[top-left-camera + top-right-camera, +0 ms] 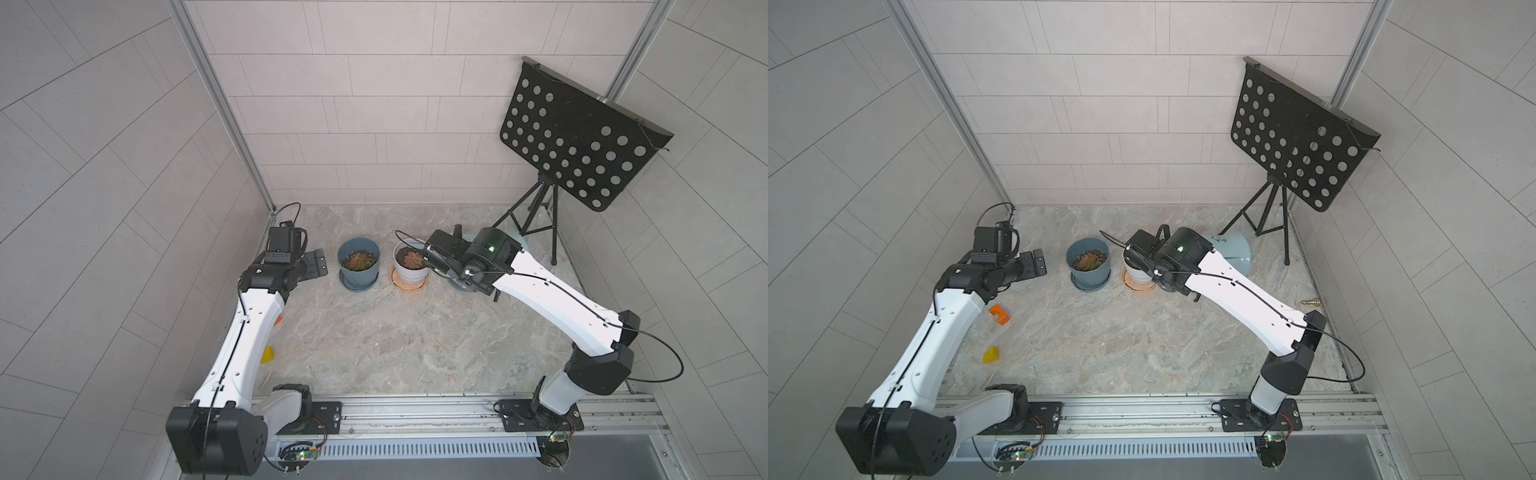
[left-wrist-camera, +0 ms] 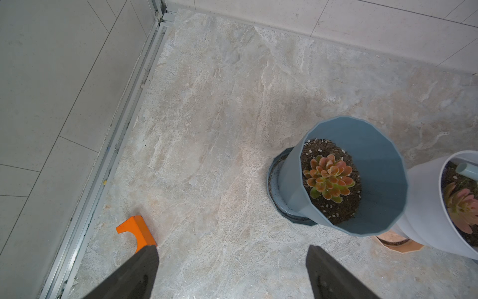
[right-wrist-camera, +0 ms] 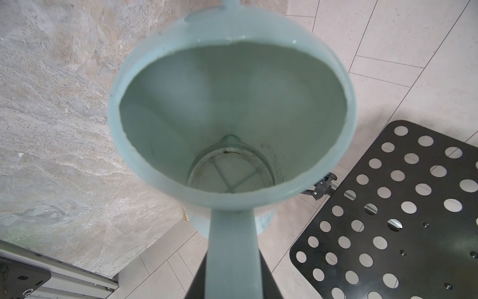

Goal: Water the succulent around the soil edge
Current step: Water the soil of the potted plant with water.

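Closest to the top cam you've got the left arm's black joint housing (image 1: 216, 440), down by the rail (image 1: 415, 409). On the right wrist cam the watering can (image 3: 181, 103) fills the view, its handle (image 3: 232, 246) nearest the lens. Your right gripper (image 3: 234, 284) is clamped on that handle, jaws pressed in from either side.

In both top views the can is pale blue and tipped toward the white pot (image 1: 409, 272), w/ its base pointing off to the right arm's side. Its spout tip (image 2: 465, 169) sits inside the pot's rim, over soil near the edge, beside the pink succulent (image 1: 412, 258) but clear of it. Can't tell if water's running.

That pot stands on a terracotta saucer (image 1: 409, 287), just beside the blue pot (image 1: 359, 270), which has its own orange-green succulent (image 2: 328, 178) & blue saucer (image 2: 274, 186).

Your left gripper (image 2: 232, 253) is spread wide w/ nothing btwn the fingers. It hovers above the marble table (image 1: 395, 340), on the blue pot's side away from the white one.

You've also got an orange block (image 1: 999, 313) & yellow wedge (image 1: 991, 355) near the left arm. A black perforated music stand (image 1: 582, 145) is in the back corner.
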Controlling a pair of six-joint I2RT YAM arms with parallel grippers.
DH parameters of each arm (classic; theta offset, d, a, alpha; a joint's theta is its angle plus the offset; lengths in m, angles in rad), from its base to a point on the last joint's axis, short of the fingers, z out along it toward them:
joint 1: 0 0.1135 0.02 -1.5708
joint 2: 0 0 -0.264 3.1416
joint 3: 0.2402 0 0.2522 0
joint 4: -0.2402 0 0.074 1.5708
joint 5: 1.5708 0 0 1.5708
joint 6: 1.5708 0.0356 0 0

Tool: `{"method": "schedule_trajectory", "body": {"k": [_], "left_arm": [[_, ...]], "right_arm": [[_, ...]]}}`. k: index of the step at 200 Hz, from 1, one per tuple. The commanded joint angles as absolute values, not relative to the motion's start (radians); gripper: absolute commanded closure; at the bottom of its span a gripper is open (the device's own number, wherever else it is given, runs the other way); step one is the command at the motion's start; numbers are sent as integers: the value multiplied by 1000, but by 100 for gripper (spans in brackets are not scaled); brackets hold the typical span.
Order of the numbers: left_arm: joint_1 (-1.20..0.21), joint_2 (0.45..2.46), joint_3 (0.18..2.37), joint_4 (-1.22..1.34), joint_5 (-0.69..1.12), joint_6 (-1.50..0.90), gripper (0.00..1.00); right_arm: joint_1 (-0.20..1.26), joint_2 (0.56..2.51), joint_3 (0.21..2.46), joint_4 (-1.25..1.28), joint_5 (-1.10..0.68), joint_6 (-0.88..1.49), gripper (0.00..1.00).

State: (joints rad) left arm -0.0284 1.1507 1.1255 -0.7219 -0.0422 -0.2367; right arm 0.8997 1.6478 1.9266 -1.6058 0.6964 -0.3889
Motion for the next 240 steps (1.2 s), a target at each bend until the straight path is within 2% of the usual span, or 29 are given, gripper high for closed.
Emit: {"method": "schedule_trajectory", "body": {"k": [1,240], "left_arm": [[-22,1143,1136,-719,-35,-242,3],[-19,1143,1134,-718,-39,-246,3]], "right_arm": [[911,1657,1958,-1634,736,-392,100],[980,1613,1953,-1612,728,-398,100]]}}
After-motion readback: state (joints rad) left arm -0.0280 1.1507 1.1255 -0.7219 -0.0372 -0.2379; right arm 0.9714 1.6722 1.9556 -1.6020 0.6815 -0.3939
